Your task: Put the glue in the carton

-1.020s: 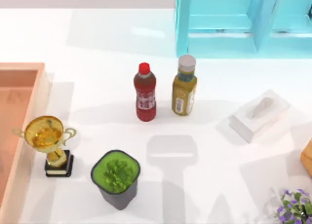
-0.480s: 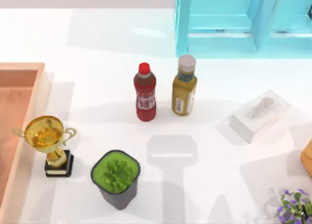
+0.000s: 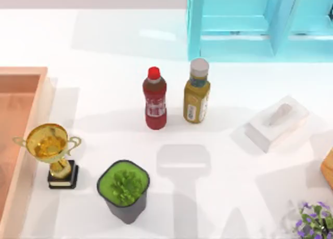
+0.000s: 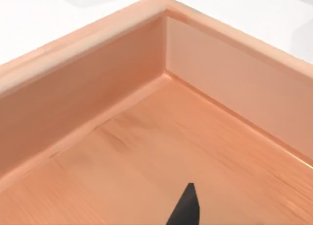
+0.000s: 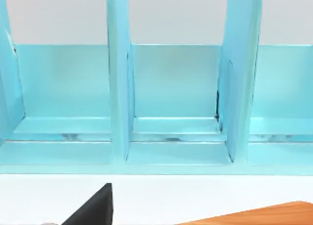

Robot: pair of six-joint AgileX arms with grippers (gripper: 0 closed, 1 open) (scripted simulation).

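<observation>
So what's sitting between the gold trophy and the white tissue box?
From above, the potted plant sits between the trophy and the tissue box, slightly nearer the front; the red and yellow bottles stand further back.

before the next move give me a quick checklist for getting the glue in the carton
1. Carton at the table's left edge, open side up: ok.
2. Carton floor under the left wrist camera bare, no glue lying there: ok.
3. Glue located on the table: cannot tell.
4. Left gripper state, one dark fingertip above the carton floor: cannot tell.
5. Right gripper state, one dark fingertip facing the blue rack: cannot tell.
6. Trophy standing right beside the carton wall: not ok.
</observation>
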